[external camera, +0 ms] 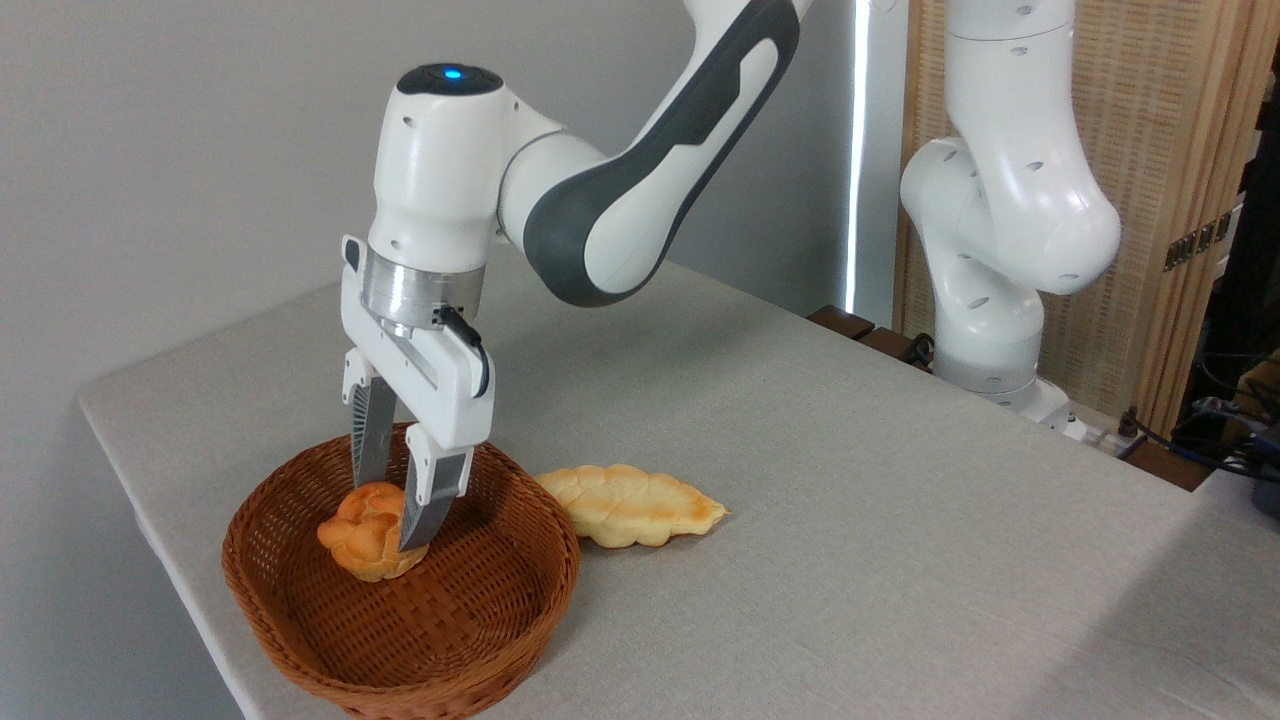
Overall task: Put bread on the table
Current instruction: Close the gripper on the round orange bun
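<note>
- Sitting at the left, directly under the claw, is a round brown wicker basket (400, 610) near the table's front-left edge.
- Inside the basket, toward its back, lies the bun (362, 535), small, round and orange-golden with a lumpy knotted top. It has not left the basket.
- Reaching straight down into the basket is the claw (393, 505), white with two grey ribbed fingers (372, 435). The fingers stand wide apart, one on each side of the bun: the left one behind its top, the right one across its front and hiding part of it. Whether they truly grip the bun, only touch it or do neither cannot be told from this view.
- Whether the bun rests on the basket floor or is lifted slightly off it is also unclear.
- Just right of the claw, outside the basket and touching or nearly touching its rim, a long flat pale yellow leaf-shaped loaf (632, 505) lies on the table (850, 480).
- Covering the table is light grey cloth that spreads far to the right of the claw.
- Rising up and to the right from the claw is the white and dark grey robot arm (640, 170), with a blue light on the joint above the wrist.
- Far right of the claw, at the table's back edge, stands the arm's white base column (1000, 250), in front of a woven wooden screen (1150, 120).
</note>
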Controlling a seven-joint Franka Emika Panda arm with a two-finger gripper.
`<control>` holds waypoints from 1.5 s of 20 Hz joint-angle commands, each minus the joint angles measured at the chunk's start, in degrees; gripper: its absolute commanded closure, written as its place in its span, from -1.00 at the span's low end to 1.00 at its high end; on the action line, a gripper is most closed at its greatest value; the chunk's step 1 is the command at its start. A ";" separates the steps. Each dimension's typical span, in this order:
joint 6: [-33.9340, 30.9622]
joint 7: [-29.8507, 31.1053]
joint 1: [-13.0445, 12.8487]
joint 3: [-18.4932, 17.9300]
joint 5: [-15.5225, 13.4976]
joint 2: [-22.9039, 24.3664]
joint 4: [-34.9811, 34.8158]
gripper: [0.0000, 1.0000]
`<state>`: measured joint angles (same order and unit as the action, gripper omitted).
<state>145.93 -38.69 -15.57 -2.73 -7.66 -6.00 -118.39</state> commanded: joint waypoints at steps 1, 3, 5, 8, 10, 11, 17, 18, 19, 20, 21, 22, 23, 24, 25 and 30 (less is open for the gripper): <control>3.21 -0.77 -0.34 -0.34 0.63 -0.59 -0.27 -1.00; 3.92 -0.77 -0.34 0.00 0.63 -0.77 -0.35 -1.00; 3.92 -0.77 -0.34 0.18 0.63 -1.21 -0.35 -1.00; 3.92 -0.51 -0.34 0.53 0.55 -1.56 -0.35 -0.36; 3.40 -0.24 -0.34 0.62 0.28 -1.56 -0.35 0.06; 3.31 -0.24 -0.34 0.62 0.37 -1.56 -0.44 0.08; 2.16 -0.51 -0.25 0.54 0.37 -1.12 -0.35 0.21; 2.16 -0.59 -0.25 0.54 0.37 -1.04 -0.35 0.21; 2.16 -0.51 -0.25 0.54 0.37 -0.95 -0.35 0.21; 2.16 -0.33 -0.25 0.54 0.37 -0.95 -0.35 0.21; 2.08 -0.16 -0.25 0.54 0.37 -0.86 -0.27 0.21; 1.90 0.02 -0.25 0.54 0.37 -0.69 -0.27 0.21; 0.68 0.11 -0.25 0.54 0.37 0.01 -0.18 0.21; -1.42 0.11 -0.16 0.36 0.19 1.50 -0.09 0.21; -3.62 -0.15 0.10 0.10 0.02 3.34 0.00 0.20; -10.57 -0.15 0.37 -2.88 -0.25 11.08 0.00 0.20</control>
<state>140.15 -38.94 -15.13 -3.23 -7.59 -0.70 -117.43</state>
